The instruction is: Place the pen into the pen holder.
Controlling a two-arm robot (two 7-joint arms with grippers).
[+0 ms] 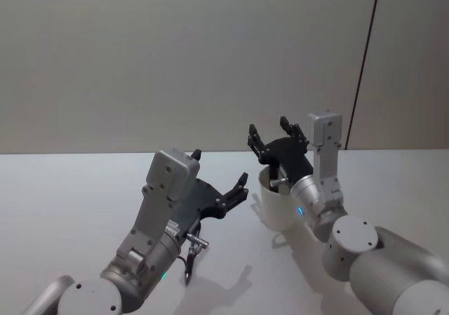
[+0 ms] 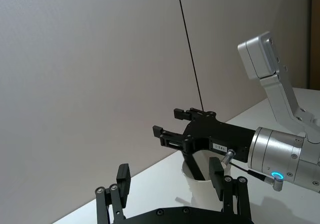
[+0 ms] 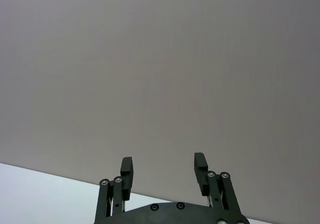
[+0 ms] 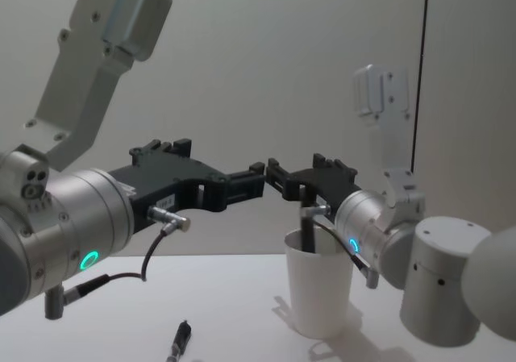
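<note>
The pen holder point(image 1: 275, 210) is a white paper cup standing on the table. A dark pen point(image 4: 309, 233) stands in the pen holder point(image 4: 319, 297), and its top pokes above the rim. My right gripper point(image 1: 270, 131) hovers open just above the cup, with nothing between its fingers point(image 3: 127, 165). My left gripper point(image 1: 219, 168) is also open and empty; it hangs in the air to the cup's left. In the left wrist view, the right gripper point(image 2: 169, 122) sits directly over the pen point(image 2: 194, 168) and the cup point(image 2: 199, 191).
A small dark pen-like object point(image 4: 181, 338) lies on the white table point(image 1: 63, 203) left of the cup, under my left arm. A plain wall rises behind the table, with a thin dark vertical line point(image 1: 365, 62) on it.
</note>
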